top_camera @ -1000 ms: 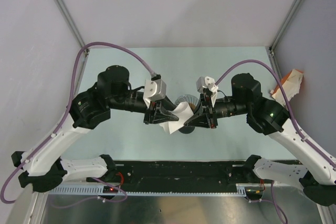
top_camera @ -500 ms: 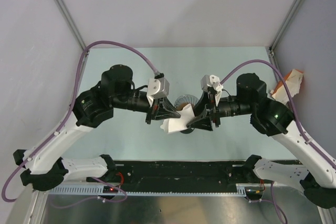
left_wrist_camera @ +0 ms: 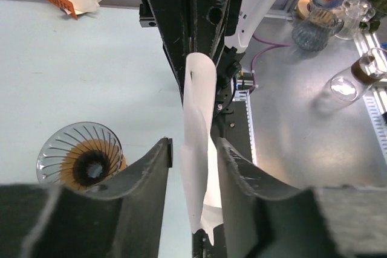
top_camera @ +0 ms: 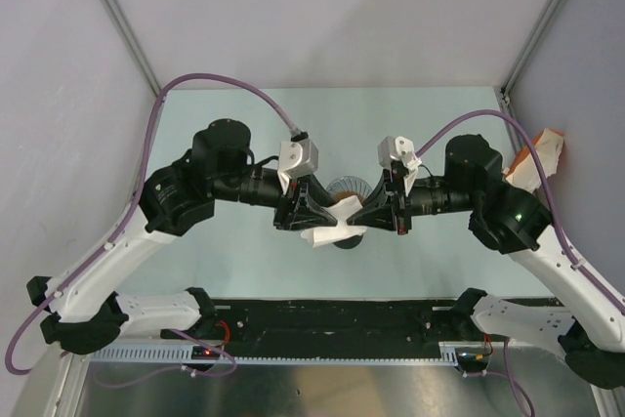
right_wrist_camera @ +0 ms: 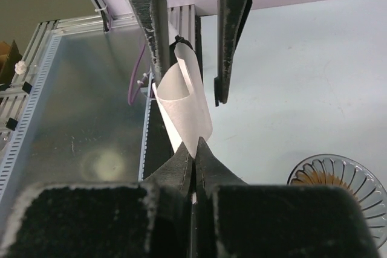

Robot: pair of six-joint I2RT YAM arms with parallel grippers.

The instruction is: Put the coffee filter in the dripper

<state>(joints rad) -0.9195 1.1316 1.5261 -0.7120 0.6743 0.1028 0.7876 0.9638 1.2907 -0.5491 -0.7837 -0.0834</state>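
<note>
The coffee filter hangs curled just at 6 o'clock of the dripper. The right gripper pinches its edge, fully closed. The left gripper stands partly open around the paper, seemingly not gripping. Best to grip with the left, spread the cone, then lower it squarely over the dripper.

1. The table has a pale blue-green matte top, closed in by grey walls at the left, right and back.
2. The dripper stands mouth up near the table's middle, its ribs fanning out from the centre. An orange ring with a dark centre shows through it.
3. An orange-and-white packet sits at the right edge against the wall, with white pleated paper sticking out.
4. A black plate lies along the near edge.
5. Beyond that edge, a steel surface carries glass vessels.
</note>
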